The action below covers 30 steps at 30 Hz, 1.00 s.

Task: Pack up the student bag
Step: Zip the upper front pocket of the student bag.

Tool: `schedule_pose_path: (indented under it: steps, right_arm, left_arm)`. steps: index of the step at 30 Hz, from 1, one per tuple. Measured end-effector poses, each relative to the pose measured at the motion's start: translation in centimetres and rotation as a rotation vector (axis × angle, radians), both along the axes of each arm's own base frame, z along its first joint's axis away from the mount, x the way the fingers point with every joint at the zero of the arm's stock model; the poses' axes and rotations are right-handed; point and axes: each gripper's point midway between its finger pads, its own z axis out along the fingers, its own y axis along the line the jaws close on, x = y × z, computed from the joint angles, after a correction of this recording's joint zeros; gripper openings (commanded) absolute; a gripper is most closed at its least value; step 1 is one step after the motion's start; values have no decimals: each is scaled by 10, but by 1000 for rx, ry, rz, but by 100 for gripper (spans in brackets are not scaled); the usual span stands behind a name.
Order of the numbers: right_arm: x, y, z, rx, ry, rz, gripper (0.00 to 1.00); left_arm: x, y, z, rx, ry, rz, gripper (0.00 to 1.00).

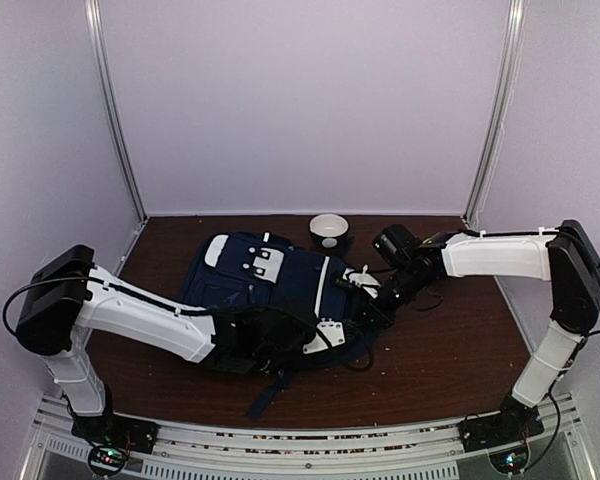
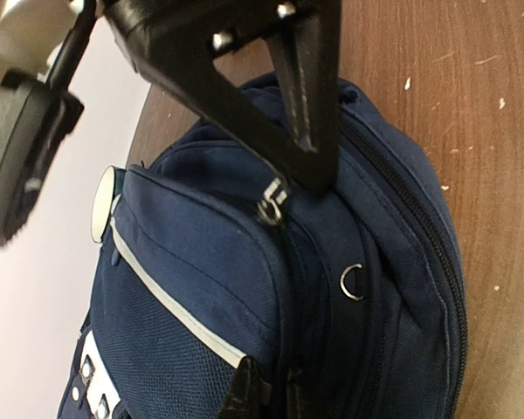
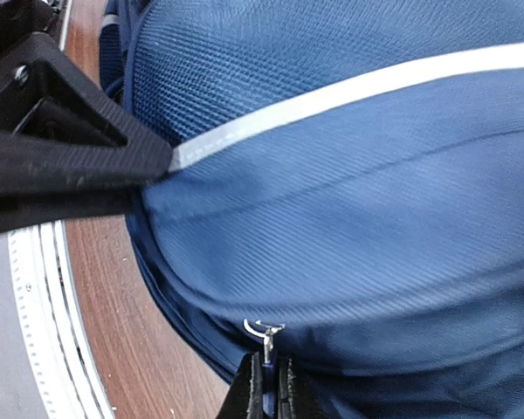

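Note:
The student bag point(image 1: 280, 285), navy blue with white stripe trim, lies flat in the middle of the brown table. My left gripper point(image 1: 272, 345) is at the bag's near edge. In the left wrist view it point(image 2: 271, 397) is shut on a fold of bag point(image 2: 192, 288) fabric beside the end of the white stripe. My right gripper point(image 1: 365, 290) is at the bag's right side. In the right wrist view it point(image 3: 269, 393) is shut on the zipper pull point(image 3: 265, 336) of the bag point(image 3: 375, 175). The same pull point(image 2: 271, 201) shows pinched under the right gripper point(image 2: 288, 185).
A white bowl point(image 1: 328, 230) stands just behind the bag, near the back wall. A dark strap point(image 1: 265, 395) trails toward the table's point(image 1: 450, 340) front edge. Pale walls close in the back and both sides. A metal D-ring point(image 2: 352, 281) sits on the bag.

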Motion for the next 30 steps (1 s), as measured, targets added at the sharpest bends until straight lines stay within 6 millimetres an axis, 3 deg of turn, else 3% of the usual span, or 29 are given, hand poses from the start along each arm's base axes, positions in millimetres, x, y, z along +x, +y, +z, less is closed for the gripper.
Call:
schedule_pose_path:
  steps: [4, 9, 18, 21, 26, 30]
  right_arm:
    - [13, -9, 10, 0, -51, -16, 0]
    - [46, -12, 21, 0, -99, -68, 0]
    - [120, -5, 8, -96, -204, -153, 0]
    - [133, 5, 8, -98, -222, -138, 0]
    - [133, 12, 11, -101, -213, -103, 0]
    - [120, 12, 8, -93, -185, -72, 0]
  left_arm:
    - [-8, 8, 13, -52, 30, -11, 0]
    - [-20, 25, 22, -93, 71, -13, 0]
    - [-48, 63, 21, -68, 127, 37, 0]
    - [-51, 72, 23, -82, 134, 65, 0]
    - [-50, 86, 27, -116, 150, 136, 0]
    - [-52, 99, 32, -158, 192, 194, 0]
